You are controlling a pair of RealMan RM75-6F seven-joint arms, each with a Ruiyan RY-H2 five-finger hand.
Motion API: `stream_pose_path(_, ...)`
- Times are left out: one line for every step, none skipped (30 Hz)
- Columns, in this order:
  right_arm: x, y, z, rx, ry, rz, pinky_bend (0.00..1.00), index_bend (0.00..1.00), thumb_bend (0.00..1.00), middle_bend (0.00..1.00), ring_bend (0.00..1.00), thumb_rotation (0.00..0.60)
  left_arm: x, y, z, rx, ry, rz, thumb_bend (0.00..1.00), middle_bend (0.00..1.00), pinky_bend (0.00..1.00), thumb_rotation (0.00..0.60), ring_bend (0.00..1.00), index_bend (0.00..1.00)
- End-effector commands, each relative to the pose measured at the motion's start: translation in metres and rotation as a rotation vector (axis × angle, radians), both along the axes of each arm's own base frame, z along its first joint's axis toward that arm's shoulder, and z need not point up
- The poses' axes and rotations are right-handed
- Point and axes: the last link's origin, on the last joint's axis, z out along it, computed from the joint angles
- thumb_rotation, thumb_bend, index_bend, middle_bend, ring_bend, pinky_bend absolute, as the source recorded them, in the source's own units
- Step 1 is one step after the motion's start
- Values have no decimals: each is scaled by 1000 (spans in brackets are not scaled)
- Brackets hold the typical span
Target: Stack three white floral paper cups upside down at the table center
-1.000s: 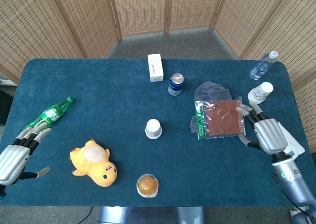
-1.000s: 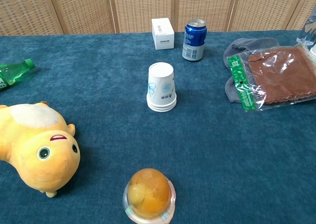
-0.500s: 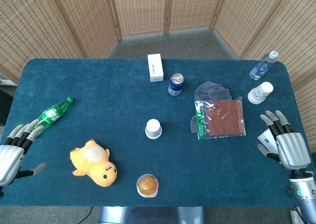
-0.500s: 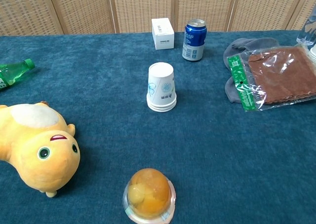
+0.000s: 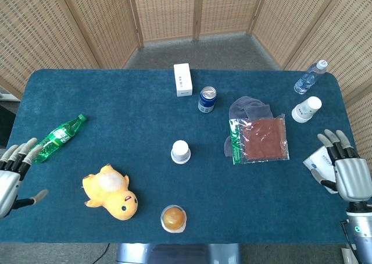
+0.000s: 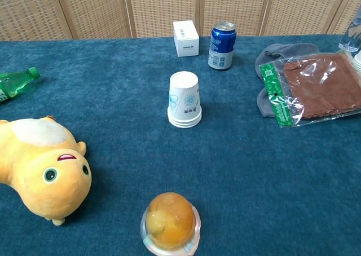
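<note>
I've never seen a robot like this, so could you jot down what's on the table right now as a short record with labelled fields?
Centre: upside-down stack of white floral paper cups, rims nested; exact count hard to tell
Far right: another white paper cup, near a water bottle
Left hand: at the left table edge, fingers apart, holding nothing
Right hand: at the right edge, fingers apart, holding nothing
Other items: yellow plush toy, fruit jelly cup, blue can, white box, green bottle, brown packet on grey cloth
</note>
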Motion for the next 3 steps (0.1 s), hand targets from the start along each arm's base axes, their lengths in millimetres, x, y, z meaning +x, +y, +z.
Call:
stream_pose_path(1, 1, 1, -10, 0, 1, 328, 128, 252, 109, 0, 600, 0, -1, 1, 1, -3, -1, 225, 0, 14, 600, 0, 0)
stream_pose_path(2, 1, 2, -13, -3, 3, 328, 128, 252, 109, 0, 600, 0, -1, 2, 2, -7, -1, 225, 0, 13, 600, 0, 0)
stream_pose_path(2, 2, 2, -15, -6, 4, 328, 128, 254, 109, 0, 600, 0, -2, 3, 4, -8, -2, 225, 0, 13, 600, 0, 0)
